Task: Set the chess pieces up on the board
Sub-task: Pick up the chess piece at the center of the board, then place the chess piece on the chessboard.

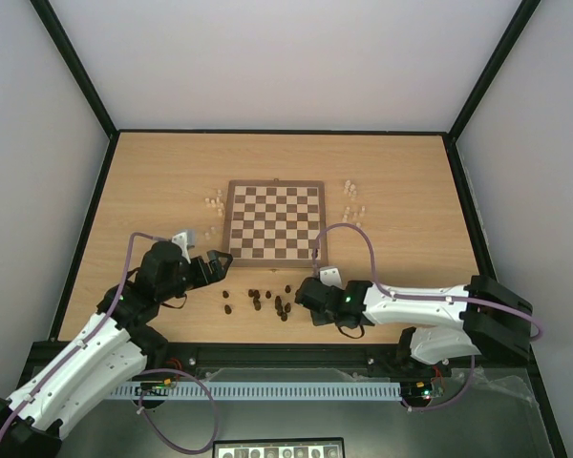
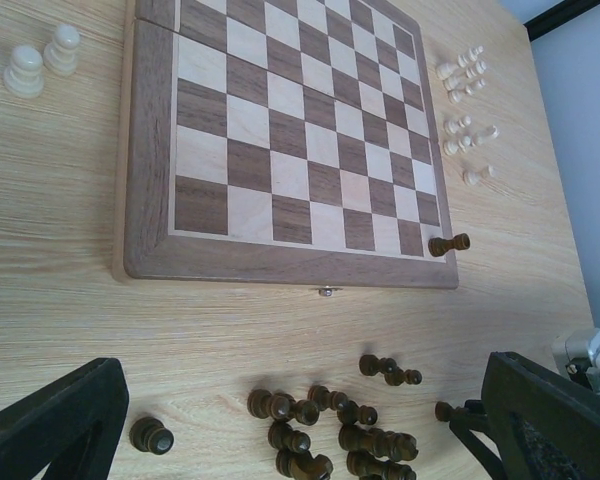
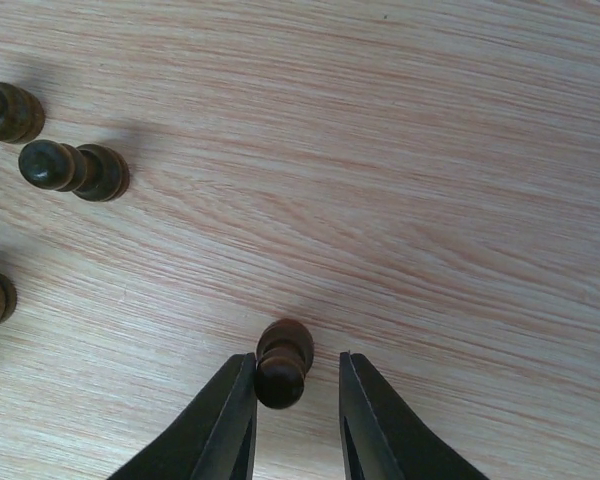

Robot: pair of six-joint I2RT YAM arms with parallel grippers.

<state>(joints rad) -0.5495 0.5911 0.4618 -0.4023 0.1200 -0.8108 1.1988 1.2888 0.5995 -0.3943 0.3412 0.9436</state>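
Right gripper: jaws narrow, flanking one dark pawn on the table, short of the board — one side not yet touching. Left gripper wide, empty. Pawn likely light, hard, smooth — pinch its middle squarely.

Table: pale wood, fine straight grain, matt. Board: wood, dark and cream checks, mid-brown border, smooth satin finish. Clasp on its near edge: shiny metal. Dark pieces: turned wood, slight gloss. Cream pieces: turned wood, smooth, dull. Right fingers: black plastic, matt. Arm shells: white plastic, smooth.
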